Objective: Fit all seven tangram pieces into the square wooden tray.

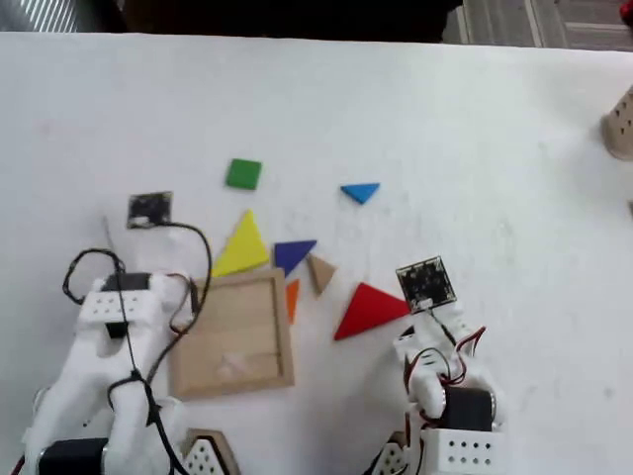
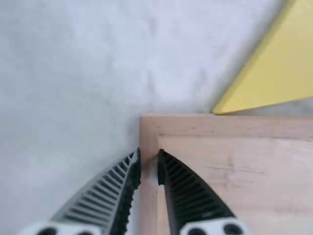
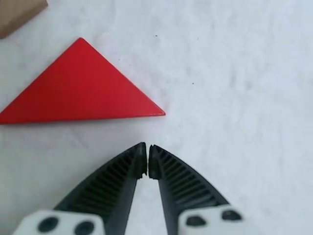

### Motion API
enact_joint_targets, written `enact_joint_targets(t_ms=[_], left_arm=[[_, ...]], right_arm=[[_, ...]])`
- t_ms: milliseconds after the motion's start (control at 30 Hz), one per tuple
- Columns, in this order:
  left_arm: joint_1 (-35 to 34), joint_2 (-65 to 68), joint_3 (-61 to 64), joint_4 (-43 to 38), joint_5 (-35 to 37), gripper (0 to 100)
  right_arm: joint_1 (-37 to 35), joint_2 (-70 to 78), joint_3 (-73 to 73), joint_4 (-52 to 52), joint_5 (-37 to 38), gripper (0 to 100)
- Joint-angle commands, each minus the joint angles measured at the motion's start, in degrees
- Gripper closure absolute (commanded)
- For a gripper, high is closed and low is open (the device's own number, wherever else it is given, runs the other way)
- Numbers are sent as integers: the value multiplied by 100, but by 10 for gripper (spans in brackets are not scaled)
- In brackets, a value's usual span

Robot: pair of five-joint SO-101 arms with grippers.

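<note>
The square wooden tray (image 1: 285, 336) lies with nothing in it at the near left. My left gripper (image 2: 149, 164) is shut on the tray's (image 2: 220, 125) side wall near a far corner, one finger inside and one outside. The yellow triangle (image 2: 279, 73) (image 1: 243, 245) lies just past that corner. The dark blue triangle (image 1: 293, 253), tan triangle (image 1: 319, 272) and orange piece (image 1: 292, 299) lie by the tray's far right corner. The green square (image 1: 243, 174) and light blue triangle (image 1: 360, 191) lie farther back. My right gripper (image 3: 147, 159) is shut on nothing, just short of the red triangle (image 3: 78, 88) (image 1: 370, 310).
A perforated wooden object (image 1: 618, 124) stands at the right edge of the white table. Black cables (image 1: 198, 247) loop from the left arm over the tray's left side. The back and right of the table hold bare room.
</note>
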Motion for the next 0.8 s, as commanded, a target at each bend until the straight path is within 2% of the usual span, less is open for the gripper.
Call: enact_joint_targets(t_ms=[0, 67, 267, 367, 567, 767], left_arm=[[-391, -40, -343, -114, -70, 970], [-514, -40, -343, -211, -167, 970], [-1138, -40, -809, -299, -1538, 969], [-1341, -31, -941, -299, -1635, 969], [-1165, -31, -967, 18, -1653, 959], [-1121, -40, -949, 765, -1705, 828]], right_arm=[[48, -48, 9, -92, 0, 981], [48, -48, 9, -92, 0, 981], [48, -48, 9, -92, 0, 981], [48, -48, 9, -92, 0, 981], [48, -48, 9, -92, 0, 981], [48, -48, 9, -92, 0, 981]])
